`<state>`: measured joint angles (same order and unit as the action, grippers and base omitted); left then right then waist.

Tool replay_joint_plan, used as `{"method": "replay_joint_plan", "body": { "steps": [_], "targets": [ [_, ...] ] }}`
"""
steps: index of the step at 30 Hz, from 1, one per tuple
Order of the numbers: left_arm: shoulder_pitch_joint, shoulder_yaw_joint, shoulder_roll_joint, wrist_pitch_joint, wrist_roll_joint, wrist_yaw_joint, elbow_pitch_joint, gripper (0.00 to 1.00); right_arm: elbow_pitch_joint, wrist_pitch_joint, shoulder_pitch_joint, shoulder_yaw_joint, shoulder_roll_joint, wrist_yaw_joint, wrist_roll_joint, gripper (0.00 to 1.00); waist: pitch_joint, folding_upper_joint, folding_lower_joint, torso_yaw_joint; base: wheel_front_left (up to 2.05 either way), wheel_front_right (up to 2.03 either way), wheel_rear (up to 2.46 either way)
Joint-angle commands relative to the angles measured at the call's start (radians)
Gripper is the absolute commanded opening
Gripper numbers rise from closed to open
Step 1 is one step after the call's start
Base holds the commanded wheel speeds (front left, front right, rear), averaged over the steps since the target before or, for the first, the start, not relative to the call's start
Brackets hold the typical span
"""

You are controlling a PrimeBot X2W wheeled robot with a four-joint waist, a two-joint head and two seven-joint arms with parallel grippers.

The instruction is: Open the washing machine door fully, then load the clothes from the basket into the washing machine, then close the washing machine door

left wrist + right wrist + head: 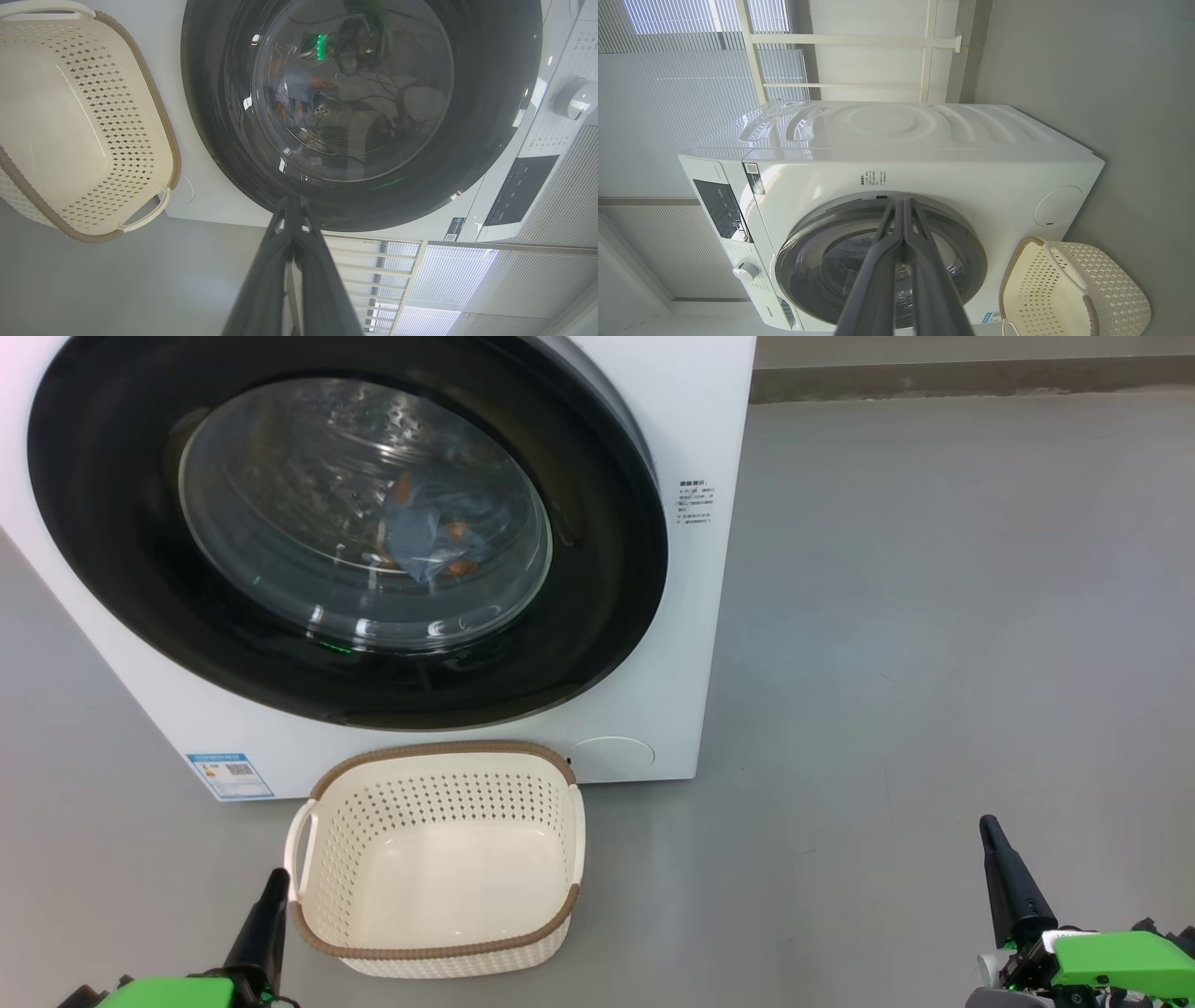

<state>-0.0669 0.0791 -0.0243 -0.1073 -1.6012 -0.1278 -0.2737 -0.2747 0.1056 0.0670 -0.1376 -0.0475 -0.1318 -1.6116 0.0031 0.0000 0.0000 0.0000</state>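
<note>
The left gripper point(276, 879) and right gripper point(991, 831) are clenched on nothing, fingers pointing toward the washing machine point(695, 616). The basket point(439, 950) sits upright before it, long axis along its front. The clothes point(425, 537) lie behind the closed washing machine door point(112, 569).

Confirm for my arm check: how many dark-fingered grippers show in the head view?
2: the left gripper lower left, beside the cream perforated plastic basket; the right gripper lower right, over grey floor.
</note>
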Motion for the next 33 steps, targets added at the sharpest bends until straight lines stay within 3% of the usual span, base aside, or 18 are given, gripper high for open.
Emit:
{"method": "replay_joint_plan", "body": {
  "steps": [1, 33],
  "targets": [
    [-0.041, 0.035, -0.026, -0.006, -0.007, -0.003, 0.029, 0.00, 0.030, 0.008, 0.041, 0.024, -0.003, 0.001, 0.003, 0.00, 0.000, 0.0000, 0.0000, 0.000, 0.00, 0.00, 0.00],
    [-0.041, 0.035, -0.026, -0.006, -0.007, -0.003, 0.029, 0.00, 0.030, 0.008, 0.041, 0.023, -0.003, 0.001, 0.004, 0.00, 0.000, 0.0000, 0.0000, 0.000, 0.00, 0.00, 0.00]
  ]
}}
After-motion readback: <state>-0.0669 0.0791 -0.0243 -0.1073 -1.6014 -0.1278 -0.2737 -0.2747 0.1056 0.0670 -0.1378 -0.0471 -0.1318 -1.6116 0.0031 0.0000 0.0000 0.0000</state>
